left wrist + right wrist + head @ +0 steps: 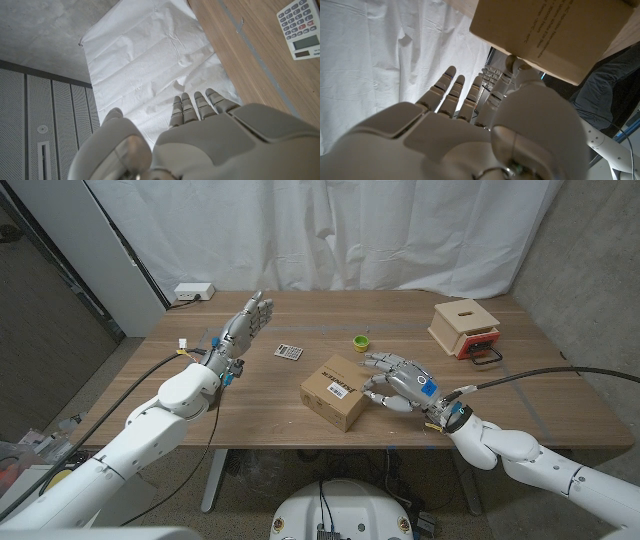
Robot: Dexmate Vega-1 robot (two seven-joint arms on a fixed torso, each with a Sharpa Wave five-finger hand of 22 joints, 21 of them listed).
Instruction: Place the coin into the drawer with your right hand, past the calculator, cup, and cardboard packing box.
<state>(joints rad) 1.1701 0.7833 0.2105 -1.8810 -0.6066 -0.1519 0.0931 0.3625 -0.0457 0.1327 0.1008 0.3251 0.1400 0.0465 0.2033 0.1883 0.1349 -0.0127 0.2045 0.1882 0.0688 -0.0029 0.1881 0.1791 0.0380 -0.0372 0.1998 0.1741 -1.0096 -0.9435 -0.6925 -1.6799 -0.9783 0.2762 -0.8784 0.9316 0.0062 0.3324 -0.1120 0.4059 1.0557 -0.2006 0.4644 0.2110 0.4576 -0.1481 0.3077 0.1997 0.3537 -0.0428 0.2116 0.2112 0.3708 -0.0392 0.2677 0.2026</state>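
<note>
Near the frame's centre the right hand (400, 380) is hovering with thumb and index fingertips pinched together beside the cardboard packing box (335, 390), no coin discernible, so it is risking bumping the box on the way to the drawer (467, 327) at upper right.

Wooden table and items resting on it

The wooden table (250, 405) has a brown plank top with a light-coloured leg visible under its near edge. On it: 1 calculator (288, 352) left of centre, lying flat; 1 small green cup (361, 339) near the middle toward the far side; 1 cardboard packing box (334, 391) with a white barcode label on top, set at an angle near the centre front; 1 wooden drawer box (465, 327) with a red front and a black handle at the far right corner; 1 white power strip (193, 292) at the far left corner. The calculator, cup and packing box stand apart from each other.
</note>
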